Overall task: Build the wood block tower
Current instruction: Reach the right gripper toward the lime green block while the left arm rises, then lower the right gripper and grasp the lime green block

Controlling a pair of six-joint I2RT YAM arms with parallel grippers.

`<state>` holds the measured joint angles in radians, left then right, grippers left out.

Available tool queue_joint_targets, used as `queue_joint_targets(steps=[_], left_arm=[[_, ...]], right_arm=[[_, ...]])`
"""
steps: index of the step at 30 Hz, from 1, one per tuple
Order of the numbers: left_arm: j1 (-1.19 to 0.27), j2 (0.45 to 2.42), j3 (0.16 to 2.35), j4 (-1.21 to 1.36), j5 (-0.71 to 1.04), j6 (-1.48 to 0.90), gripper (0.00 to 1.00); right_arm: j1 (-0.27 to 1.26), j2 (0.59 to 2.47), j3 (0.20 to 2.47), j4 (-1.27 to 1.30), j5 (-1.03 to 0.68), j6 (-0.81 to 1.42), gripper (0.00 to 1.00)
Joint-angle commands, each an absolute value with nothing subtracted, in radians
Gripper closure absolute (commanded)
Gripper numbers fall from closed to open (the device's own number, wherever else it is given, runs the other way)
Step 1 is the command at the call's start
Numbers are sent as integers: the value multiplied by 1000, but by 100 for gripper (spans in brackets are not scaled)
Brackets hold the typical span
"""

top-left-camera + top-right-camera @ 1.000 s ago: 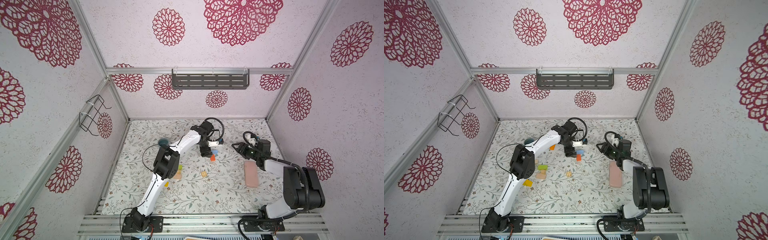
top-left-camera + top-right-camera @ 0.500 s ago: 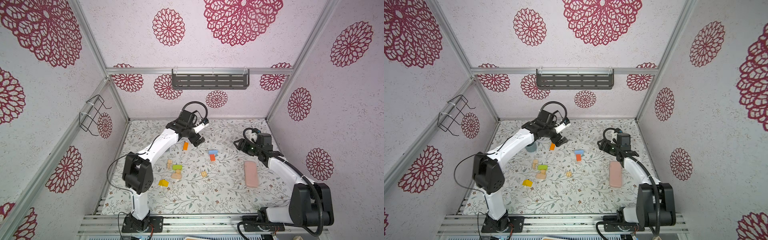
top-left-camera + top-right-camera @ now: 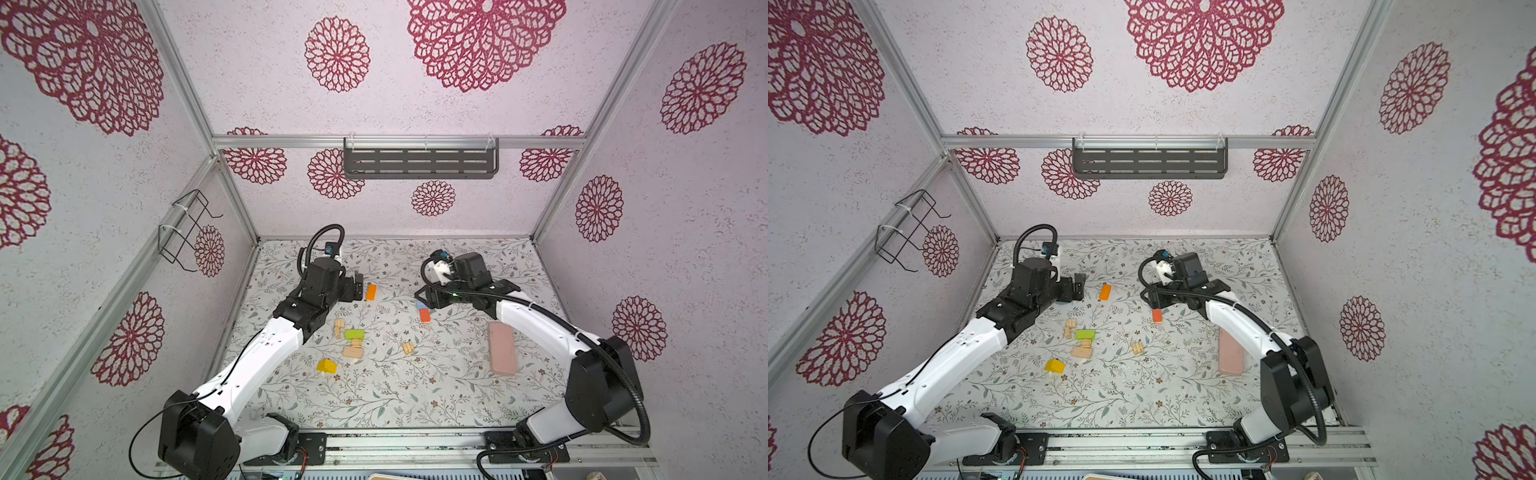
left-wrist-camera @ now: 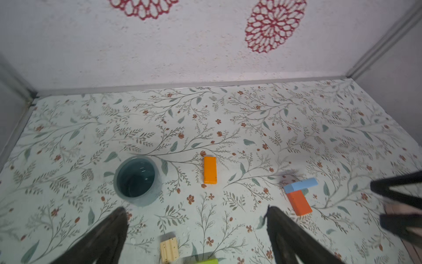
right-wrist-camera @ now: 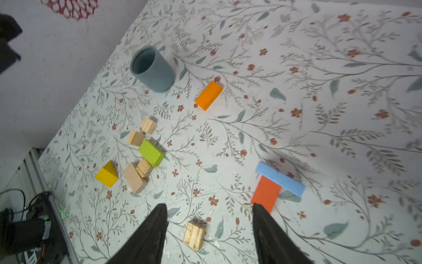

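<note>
Presently both grippers are found empty. The left gripper (image 4: pixel 195 209) is held wide open over the rear left of the table (image 3: pixel 395 395). In both top views its jaws are turned toward the orange block (image 3: pixel 371 292), which lies flat just beside them, untouched. The mug (image 4: pixel 137 180) is seen upright near that block, apart from it.

The right gripper (image 5: pixel 209 205) is held moderately parted, with nothing between its jaws. In a top view it is poised over the blue block (image 5: pixel 280 179) and red block (image 5: pixel 266 194). These two are laid in a T and touch; whether blue rests on red cannot be told.

A grooved block (image 3: pixel 408 347) lies alone toward the middle of the table. Left of centre a cluster is noted: the green block (image 5: pixel 151 152), two small plain blocks (image 5: pixel 148 125) behind it, and a small and a larger plain piece in front, the nearer ones touching. The yellow block (image 3: pixel 326 366), wedge-shaped, sits just apart, nearer the front. The slab (image 3: pixel 502 349) lies flat at the right, well apart from all blocks.
</note>
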<state>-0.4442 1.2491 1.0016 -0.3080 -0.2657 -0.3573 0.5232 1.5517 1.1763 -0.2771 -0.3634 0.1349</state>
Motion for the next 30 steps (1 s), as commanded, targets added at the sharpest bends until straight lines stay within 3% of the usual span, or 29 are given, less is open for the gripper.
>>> queue_joint_targets(steps=[1, 5, 9, 15, 18, 22, 30], left_arm=[[-428, 1179, 920, -307, -459, -625, 3], [-394, 1076, 748, -163, -424, -698, 3], [-393, 1015, 647, -118, -502, -738, 3], [-381, 968, 498, 63, -553, -756, 3], [-377, 976, 467, 125, -535, -754, 3], [-370, 973, 464, 132, -527, -743, 3], [-332, 949, 422, 171, -485, -770, 3]], right_arm=[[589, 1617, 1245, -327, -368, 32, 37], [671, 1731, 1316, -360, -386, -29, 34], [723, 1822, 1375, -376, -401, -73, 33], [785, 1978, 1489, -446, -340, -136, 42], [802, 2044, 1537, -466, -314, -143, 44], [816, 2106, 1580, -476, -293, -155, 38], [842, 2191, 1682, -541, -278, -204, 38]])
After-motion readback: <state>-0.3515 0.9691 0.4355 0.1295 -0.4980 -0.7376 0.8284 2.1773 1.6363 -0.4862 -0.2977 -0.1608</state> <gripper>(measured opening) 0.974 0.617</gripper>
